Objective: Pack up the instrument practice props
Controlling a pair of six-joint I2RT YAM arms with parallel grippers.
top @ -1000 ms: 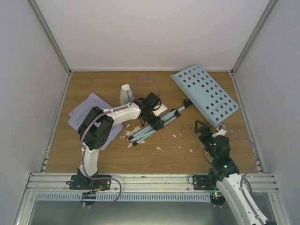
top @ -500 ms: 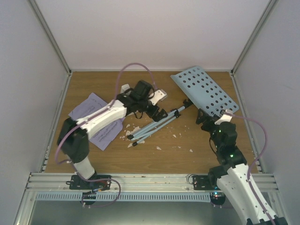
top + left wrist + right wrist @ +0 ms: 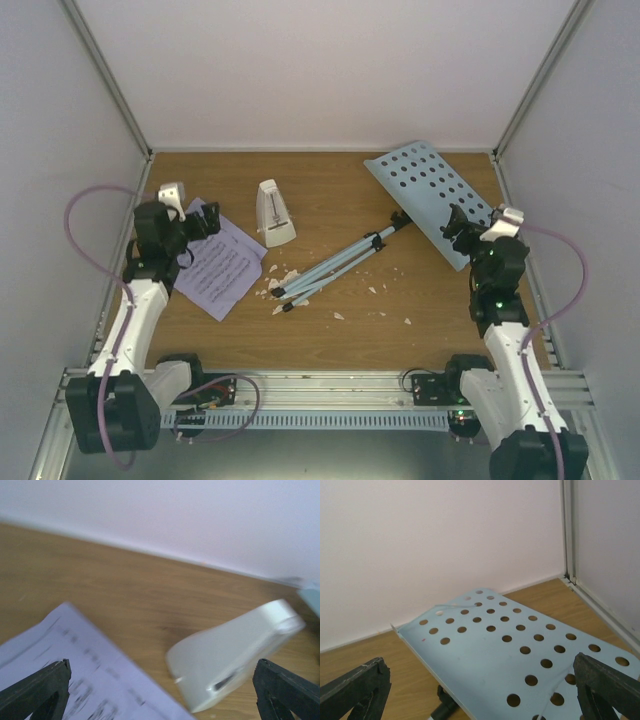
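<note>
Music stand [image 3: 375, 240] lying down, holed panel [image 3: 436, 198] toward far right corner of table [image 3: 350, 335], folded legs [image 3: 320, 272] pointing at middle; probably easiest grabbed by the panel. Metronome [image 3: 273, 213] standing left of centre, sheet music [image 3: 222, 268] flat by left edge. Scraps [image 3: 288, 280] around leg tips. Left gripper [image 3: 205, 222] spread wide, empty, over sheet corner. Right gripper [image 3: 452, 224] spread wide, empty, just beside panel edge, likely lining up.
</note>
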